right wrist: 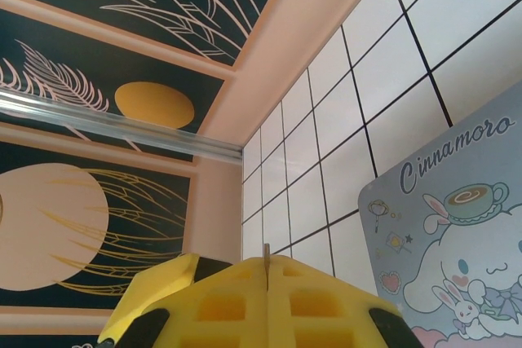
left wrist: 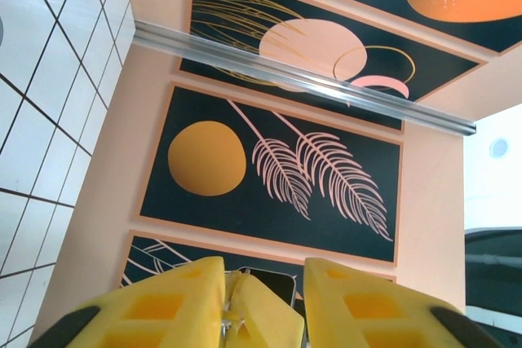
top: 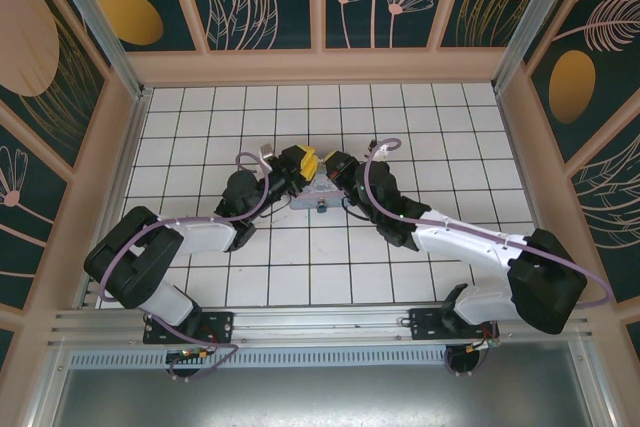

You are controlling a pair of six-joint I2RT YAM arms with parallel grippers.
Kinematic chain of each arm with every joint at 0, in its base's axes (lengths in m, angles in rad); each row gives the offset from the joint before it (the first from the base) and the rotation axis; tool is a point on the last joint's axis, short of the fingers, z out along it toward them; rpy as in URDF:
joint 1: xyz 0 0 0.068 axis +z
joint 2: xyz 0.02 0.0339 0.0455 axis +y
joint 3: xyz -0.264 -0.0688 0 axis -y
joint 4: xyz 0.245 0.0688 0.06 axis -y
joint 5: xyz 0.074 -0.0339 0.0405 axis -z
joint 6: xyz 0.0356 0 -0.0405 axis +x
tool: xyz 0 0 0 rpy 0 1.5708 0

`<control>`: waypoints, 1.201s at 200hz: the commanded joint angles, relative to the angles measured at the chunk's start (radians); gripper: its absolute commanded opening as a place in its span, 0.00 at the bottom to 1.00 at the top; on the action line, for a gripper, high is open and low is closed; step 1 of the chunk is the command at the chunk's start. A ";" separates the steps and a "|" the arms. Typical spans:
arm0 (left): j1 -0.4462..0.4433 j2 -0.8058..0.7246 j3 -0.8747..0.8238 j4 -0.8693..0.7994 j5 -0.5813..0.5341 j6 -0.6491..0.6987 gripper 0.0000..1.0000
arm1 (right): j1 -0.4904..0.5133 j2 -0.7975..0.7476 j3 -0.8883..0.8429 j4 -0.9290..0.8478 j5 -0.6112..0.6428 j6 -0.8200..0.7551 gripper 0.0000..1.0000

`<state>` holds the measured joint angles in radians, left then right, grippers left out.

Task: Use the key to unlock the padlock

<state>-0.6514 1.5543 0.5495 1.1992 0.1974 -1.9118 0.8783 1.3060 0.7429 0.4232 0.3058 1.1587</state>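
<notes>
Jaws, right gripper (right wrist: pixel 267 262): clenched on the tiny slender dark brassy metal key (right wrist: pixel 267 250), tip protruding. Jaws, left gripper (left wrist: pixel 263 266): apart, yellow piece (left wrist: pixel 257 319) between; grasp cannot be told. Adjacent: pastel lavender cartoon tin box (top: pixel 318 192) on white tiled floor (top: pixel 300 267). Arms: bent low, wrists meeting over the box.

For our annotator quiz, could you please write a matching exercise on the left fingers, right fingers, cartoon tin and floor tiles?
Things:
1. left fingers
2. right fingers
3. Cinnamoroll tin
4. floor tiles

States and colours:
A. white with dark lines
B. shut on the key
C. pastel lavender-blue
D. apart

Pairs: 1-D; 2-B; 3-C; 4-A
</notes>
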 commanded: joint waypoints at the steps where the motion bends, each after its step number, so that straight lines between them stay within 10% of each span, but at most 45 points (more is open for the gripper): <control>1: -0.005 -0.013 -0.005 0.005 -0.012 0.017 0.28 | 0.004 0.010 0.024 0.049 -0.008 -0.014 0.00; 122: -0.006 0.015 -0.022 0.005 -0.018 0.022 0.00 | 0.004 0.010 0.063 0.040 -0.013 -0.048 0.00; 194: -0.006 -0.013 -0.011 -0.065 -0.035 0.145 0.00 | 0.001 -0.034 0.020 0.024 -0.001 -0.054 0.00; 240: -0.007 -0.066 -0.003 -0.180 -0.076 0.316 0.00 | -0.021 -0.164 -0.093 -0.035 0.013 -0.044 0.52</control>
<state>-0.6533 1.5299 0.5385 1.0901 0.1528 -1.7302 0.8749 1.2304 0.7086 0.4126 0.2955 1.1168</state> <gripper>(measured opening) 0.068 0.453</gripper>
